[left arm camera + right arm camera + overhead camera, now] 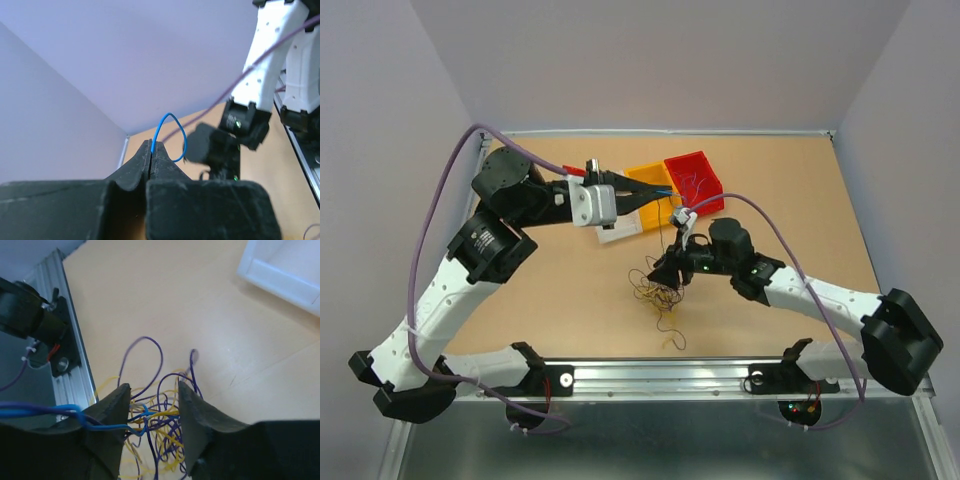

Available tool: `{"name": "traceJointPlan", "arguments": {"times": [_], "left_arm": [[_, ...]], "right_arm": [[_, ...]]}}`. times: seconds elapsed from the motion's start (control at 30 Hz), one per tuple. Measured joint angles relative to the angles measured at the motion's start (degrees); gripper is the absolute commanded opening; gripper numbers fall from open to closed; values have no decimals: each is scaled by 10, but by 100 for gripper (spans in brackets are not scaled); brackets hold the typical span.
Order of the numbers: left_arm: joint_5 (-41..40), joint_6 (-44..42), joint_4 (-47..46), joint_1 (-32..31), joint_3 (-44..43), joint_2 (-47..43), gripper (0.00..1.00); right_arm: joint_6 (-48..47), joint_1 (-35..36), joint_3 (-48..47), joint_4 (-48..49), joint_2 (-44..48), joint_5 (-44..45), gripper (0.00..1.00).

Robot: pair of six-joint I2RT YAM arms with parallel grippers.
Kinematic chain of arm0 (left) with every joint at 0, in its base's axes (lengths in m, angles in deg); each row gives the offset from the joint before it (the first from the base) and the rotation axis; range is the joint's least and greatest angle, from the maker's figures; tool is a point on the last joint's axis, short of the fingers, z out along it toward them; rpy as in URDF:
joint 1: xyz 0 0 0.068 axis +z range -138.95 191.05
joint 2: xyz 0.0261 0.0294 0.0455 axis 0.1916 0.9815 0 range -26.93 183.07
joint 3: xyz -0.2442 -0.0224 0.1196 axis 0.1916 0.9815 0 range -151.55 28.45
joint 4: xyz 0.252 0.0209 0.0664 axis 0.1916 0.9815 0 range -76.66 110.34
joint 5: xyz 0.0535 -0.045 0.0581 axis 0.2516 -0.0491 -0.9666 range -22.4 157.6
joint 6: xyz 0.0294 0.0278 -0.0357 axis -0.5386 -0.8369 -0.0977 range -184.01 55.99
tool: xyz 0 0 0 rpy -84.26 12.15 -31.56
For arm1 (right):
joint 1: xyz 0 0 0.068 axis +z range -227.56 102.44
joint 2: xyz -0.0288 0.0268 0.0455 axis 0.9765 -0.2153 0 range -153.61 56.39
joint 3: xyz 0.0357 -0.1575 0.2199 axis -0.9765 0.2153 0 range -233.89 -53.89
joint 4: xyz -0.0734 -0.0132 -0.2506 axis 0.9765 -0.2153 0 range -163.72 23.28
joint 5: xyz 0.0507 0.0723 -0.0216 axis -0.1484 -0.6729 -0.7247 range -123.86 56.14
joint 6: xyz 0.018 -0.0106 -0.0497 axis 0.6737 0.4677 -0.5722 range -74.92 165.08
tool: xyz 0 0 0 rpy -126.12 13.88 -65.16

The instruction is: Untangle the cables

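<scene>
The cables (655, 292) are a loose bunch of thin purple, yellow and dark wires on the brown table, just in front of the right arm's wrist. In the right wrist view the bunch (160, 425) lies between and below my right gripper's (152, 400) open jaws, and a blue wire (107, 427) runs across the left finger into the bunch. My left gripper (667, 195) is raised near the bins. In the left wrist view it (152, 145) is shut on the end of a thin blue wire (172, 120) that loops above its tips.
A yellow bin (650, 183) and a red bin (695, 180) with a few wires in it stand at the back middle. A white tray (620, 233) lies to the left of them, also in the right wrist view (285, 270). A metal rail (670, 378) runs along the near edge.
</scene>
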Motion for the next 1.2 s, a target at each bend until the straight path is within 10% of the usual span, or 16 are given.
{"name": "traceJointPlan", "arguments": {"times": [0.1, 0.53, 0.87, 1.2], "left_arm": [[-16, 24, 12, 0, -58, 20, 0], [-325, 71, -78, 0, -180, -44, 0], [-356, 63, -167, 0, -4, -118, 0], [-367, 46, -178, 1, 167, -45, 0]], "right_arm": [[-2, 17, 11, 3, -28, 31, 22], [36, 23, 32, 0, -38, 221, 26], [56, 23, 70, 2, 57, 308, 67], [58, 23, 61, 24, -66, 275, 75]]}}
